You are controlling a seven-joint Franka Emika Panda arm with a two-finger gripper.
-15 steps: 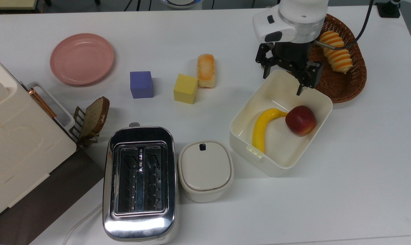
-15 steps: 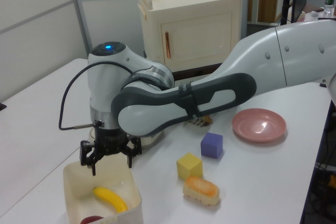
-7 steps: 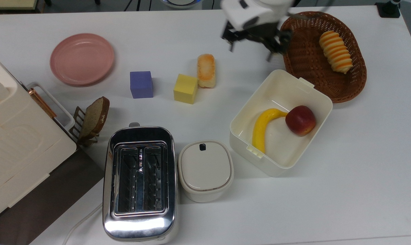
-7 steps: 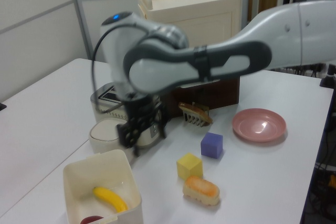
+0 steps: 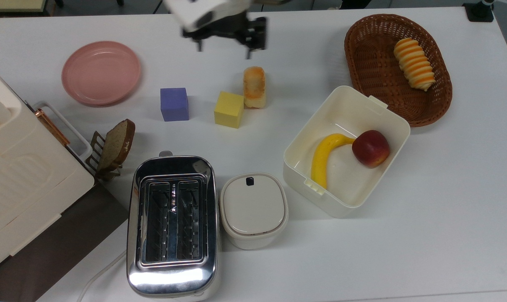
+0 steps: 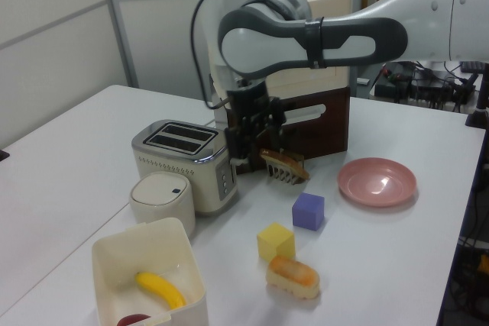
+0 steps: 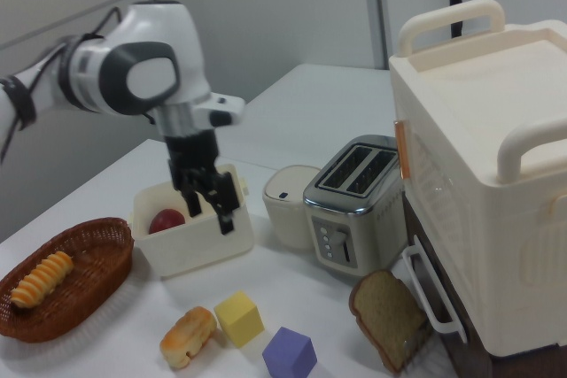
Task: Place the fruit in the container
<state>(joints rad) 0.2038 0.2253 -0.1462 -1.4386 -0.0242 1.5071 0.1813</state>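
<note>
The fruit, a curved yellow banana (image 5: 320, 161), lies inside the container (image 5: 297, 165), a cream-white rectangular bin, beside a red apple (image 5: 370, 148). The left view has the banana (image 6: 160, 289) on the floor of the container (image 6: 141, 232). In the right view the apple (image 7: 166, 219) peeks over the wall of the container (image 7: 199, 241). My gripper (image 5: 224, 52) hangs open and empty above the table, well to the top view's left of the bin and just beyond an orange-topped bread roll (image 5: 254, 87). The gripper (image 6: 256, 150) (image 7: 209, 217) holds nothing.
A chrome toaster (image 5: 171, 224) and a lidded white pot (image 5: 253, 208) stand near the bin. A yellow cube (image 5: 228, 109), a purple cube (image 5: 174, 104) and a pink plate (image 5: 101, 72) lie mid-table. A wicker basket (image 5: 421, 109) holds a striped pastry (image 5: 414, 63). A cream cabinet (image 5: 10, 176) and a toast rack (image 5: 113, 147) stand at the top view's left.
The gripper rose from the bin's far rim and swung far toward the top view's left, staying open and empty. Banana and apple have not moved.
</note>
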